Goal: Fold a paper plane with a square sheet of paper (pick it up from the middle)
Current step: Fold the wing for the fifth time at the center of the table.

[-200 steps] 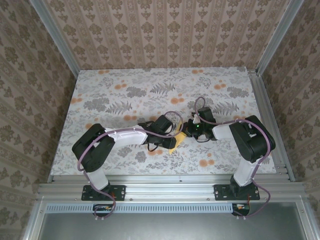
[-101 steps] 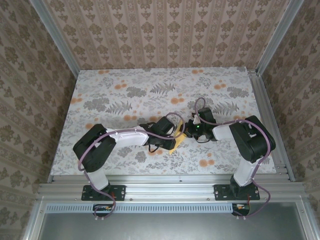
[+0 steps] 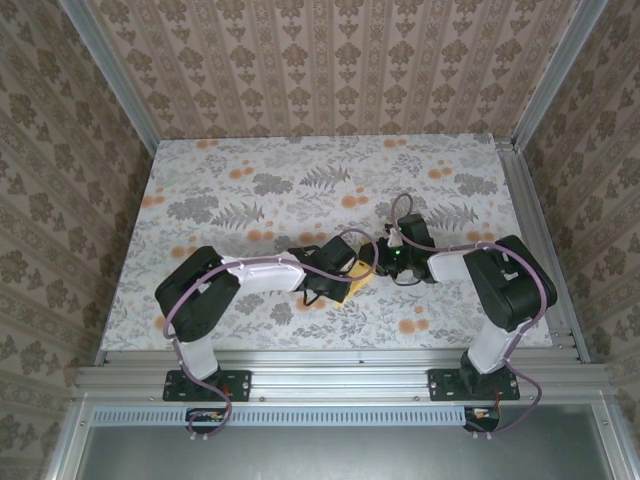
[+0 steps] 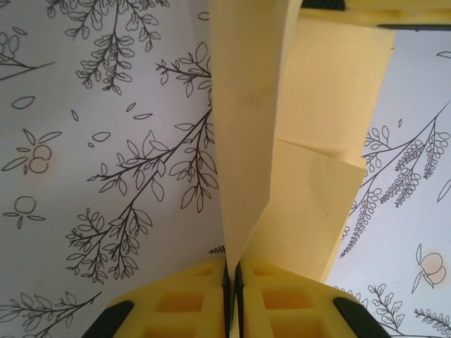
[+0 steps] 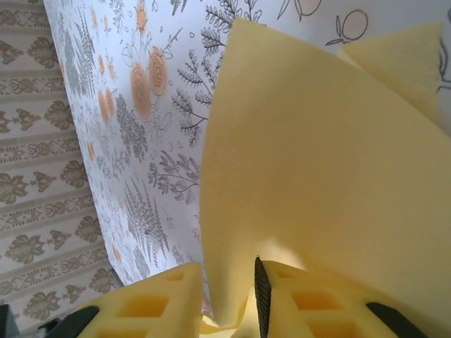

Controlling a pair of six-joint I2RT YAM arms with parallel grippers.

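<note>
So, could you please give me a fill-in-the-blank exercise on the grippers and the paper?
The left gripper is shut on the folded sheet of paper, which is ____ in colour.
The right gripper has its jaws apart, with paper ____ them.
The floral table cover has round flower prints coloured ____.
Missing words: yellow, between, orange.

The white-and-black left arm point(image 3: 255, 272) and right arm point(image 3: 455, 262) bend inward, wrists nearly meeting. The yellow-fingered left gripper point(image 4: 231, 276) pinches the folded mustard-yellow paper point(image 4: 246, 127). The right gripper point(image 5: 229, 282) has its jaws slightly parted.
</note>
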